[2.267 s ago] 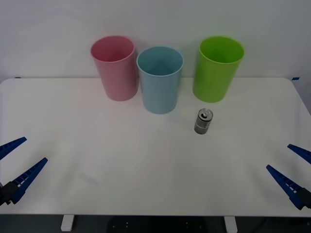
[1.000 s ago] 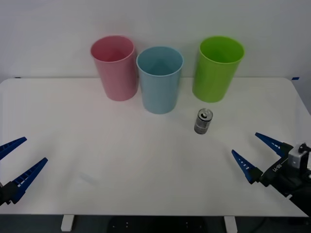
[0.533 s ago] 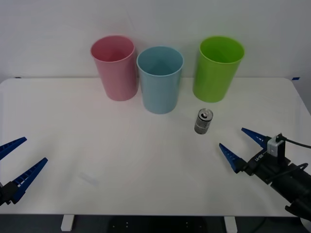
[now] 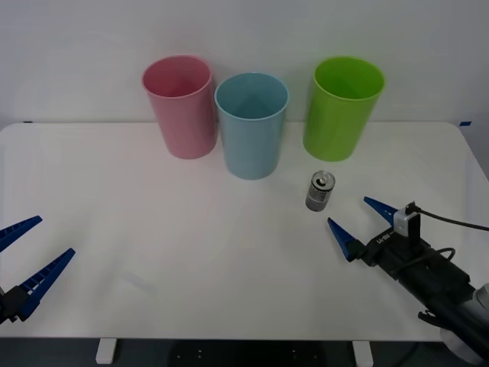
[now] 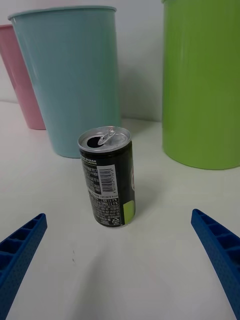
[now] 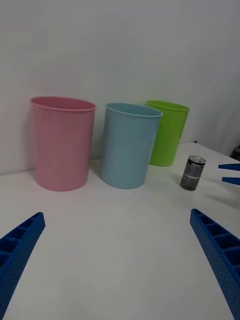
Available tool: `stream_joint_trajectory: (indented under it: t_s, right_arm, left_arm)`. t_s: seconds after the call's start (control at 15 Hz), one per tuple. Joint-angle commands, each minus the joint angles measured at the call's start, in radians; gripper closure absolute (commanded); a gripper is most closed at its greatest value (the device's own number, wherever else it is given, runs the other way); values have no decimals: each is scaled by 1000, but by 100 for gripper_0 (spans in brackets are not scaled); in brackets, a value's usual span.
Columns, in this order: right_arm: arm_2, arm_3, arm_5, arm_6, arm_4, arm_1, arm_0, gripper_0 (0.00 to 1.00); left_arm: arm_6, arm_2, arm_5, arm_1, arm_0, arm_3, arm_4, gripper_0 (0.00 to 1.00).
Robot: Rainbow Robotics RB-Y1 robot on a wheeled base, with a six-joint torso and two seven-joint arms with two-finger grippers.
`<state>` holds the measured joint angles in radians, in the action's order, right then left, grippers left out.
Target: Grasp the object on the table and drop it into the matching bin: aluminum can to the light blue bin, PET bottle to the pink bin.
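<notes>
From the front, the white worktop carries three tall bins in a row along its far side: the pink bin on the left, the light blue bin just beside it, and a lime green bin farther right, apart from the blue one. The aluminum can stands upright on the worktop, in front of the gap between the blue and green bins, nearer the green. The right hand sits low over the worktop just right of the can, its two blue fingers spread wide apart and pointing toward the can without touching it. The left hand waits at the near left edge of the worktop, well apart from everything, fingers also apart.

In the right wrist view, the can stands upright between the two open blue fingers, untouched, its silver top and pull tab showing, a barcode and small green patch on its dark side. Behind it rise the light blue bin and the lime green bin, with a strip of the pink bin at the edge.

In the left wrist view, the left hand's fingers are wide apart. Beyond them stand the pink bin, the light blue bin and the lime green bin, with the can in front of the green one and the right hand's blue fingertips close beside it.
</notes>
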<state>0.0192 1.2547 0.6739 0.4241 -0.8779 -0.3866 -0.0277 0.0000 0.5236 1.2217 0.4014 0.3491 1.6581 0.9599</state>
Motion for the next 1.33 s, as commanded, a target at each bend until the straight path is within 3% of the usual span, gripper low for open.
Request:
stream_joint_trajectory:
  t_s: [0.07,1.07,1.33]
  right_arm:
    - [38,0,-51,19,33,2,-17,0]
    - [182,-1,-306,70,65,22,-132,0]
    - [199,-127,-289,85,85,35,-219,0]
  left_arm:
    - [0,0,0,0,0,0,0,0]
    - [0,0,0,0,0,0,0,0]
    - [0,0,0,0,0,0,0,0]
